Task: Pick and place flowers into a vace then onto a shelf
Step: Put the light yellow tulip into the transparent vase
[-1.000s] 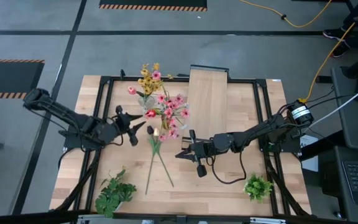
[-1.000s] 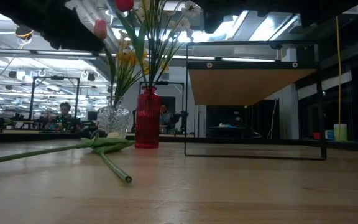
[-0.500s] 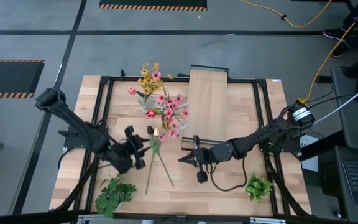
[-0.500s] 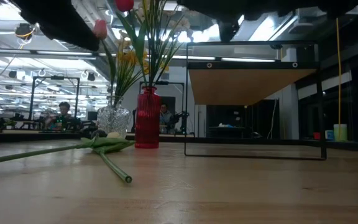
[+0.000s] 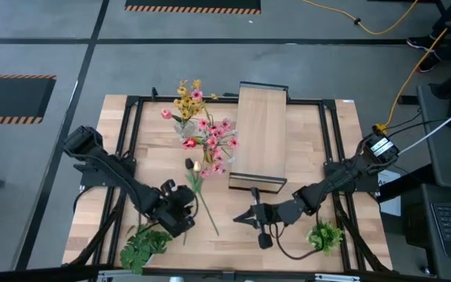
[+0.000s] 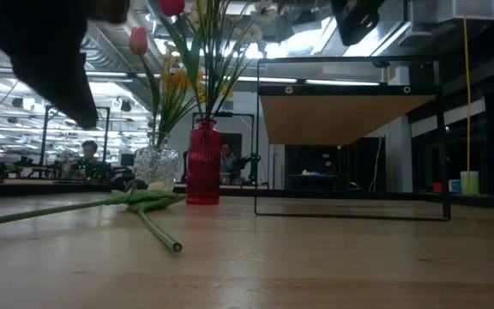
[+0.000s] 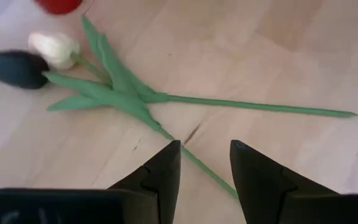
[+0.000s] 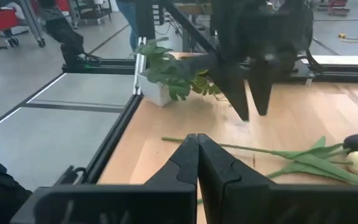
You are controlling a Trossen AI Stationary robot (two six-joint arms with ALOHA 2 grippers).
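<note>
Grasp light, flexible green-stemmed artificial tulips [image 7: 114,93] mid-stem; left gripper [image 7: 205,163] hovers part-open, empty; right gripper [image 8: 197,163] closed, empty.

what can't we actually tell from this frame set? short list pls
- Glass vase: low view shows it beside the red vase; from above the bouquet hides both.
- Left claw: open above the loose tulip stems; the low view shows only a dark blur, so its exact height above the table is unknown.
- Right claw: shut, holding nothing visible.
- Shelf top: low view sees only its underside.
</note>
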